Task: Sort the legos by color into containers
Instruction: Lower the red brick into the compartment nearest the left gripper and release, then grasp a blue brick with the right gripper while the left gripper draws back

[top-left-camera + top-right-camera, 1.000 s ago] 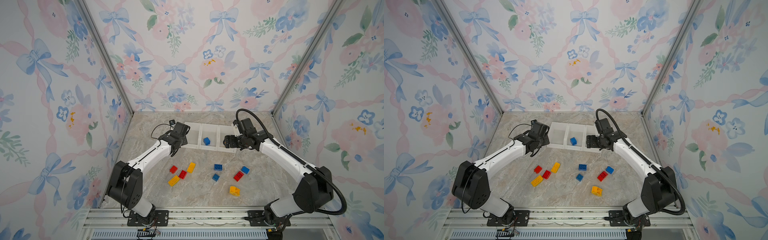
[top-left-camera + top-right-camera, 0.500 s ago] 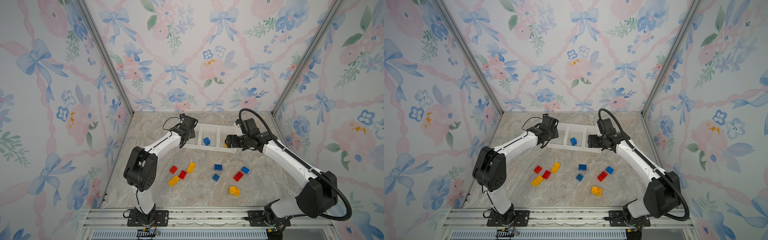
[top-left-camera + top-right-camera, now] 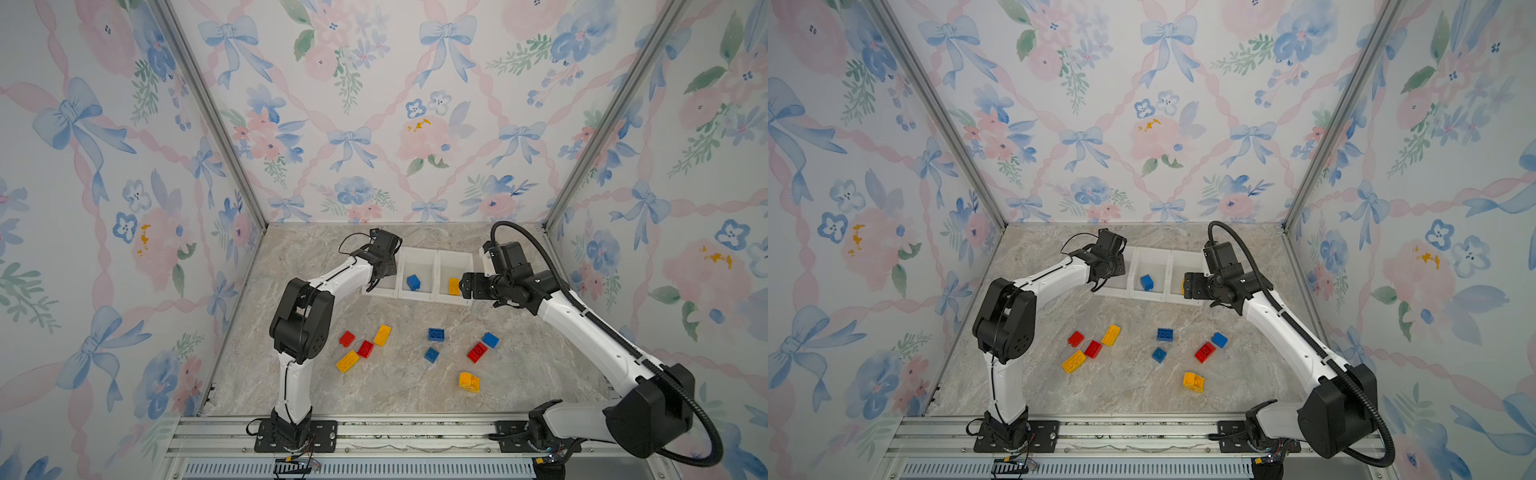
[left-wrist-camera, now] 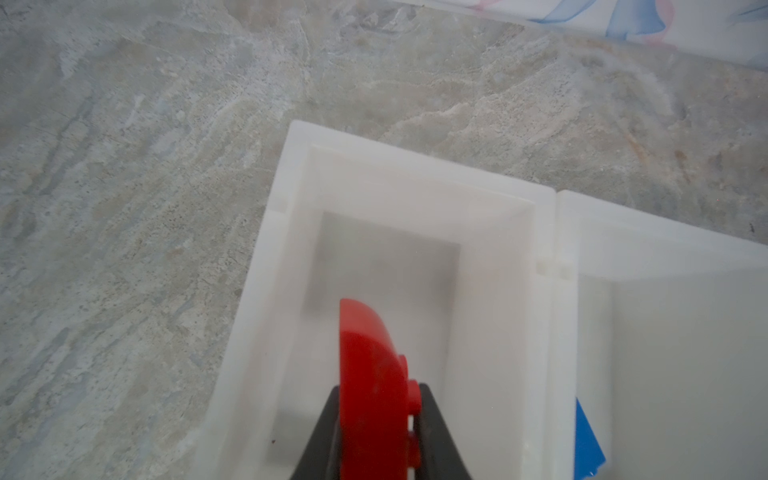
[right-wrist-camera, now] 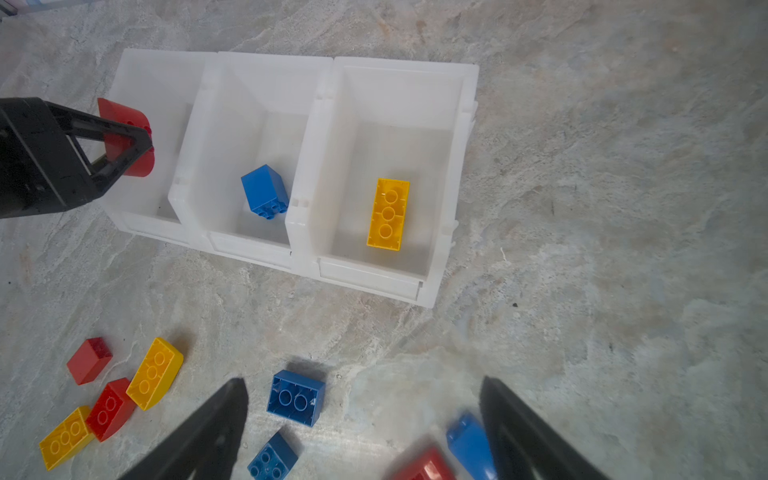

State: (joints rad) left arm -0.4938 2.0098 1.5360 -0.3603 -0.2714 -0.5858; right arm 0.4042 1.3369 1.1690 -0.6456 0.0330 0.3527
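Across the marbled table [image 3: 540, 374], your left arm [image 3: 332, 279] and right arm [image 3: 582, 318] both reach toward the row of three joined white bins [image 5: 365, 276] at the back. Your left gripper [image 4: 376, 388] hangs over the end bin on its own side of the row. It is pinching a red brick [image 4: 365, 345] with a rounded edge above that bin's bare floor. Your right gripper [image 5: 363, 382] hovers by the front corner of the opposite end bin, its jaws spread wide with nothing between them.

Inside the middle bin a blue brick [image 5: 264, 190] lies tipped on its side. In the end bin nearest the right gripper, a long yellow brick [image 5: 388, 214] lies flat.

In front of the row you have nine loose bricks [image 3: 432, 354] on the table:
- A red-and-yellow bunch [image 3: 365, 348] of four lies toward the left arm's side.
- A blue pair [image 3: 436, 334] lies before the middle bin.
- A red-and-blue pair [image 3: 477, 352] lies before the right end, the two just beside each other.
- A lone yellow brick [image 3: 469, 382] lies farthest from the row.
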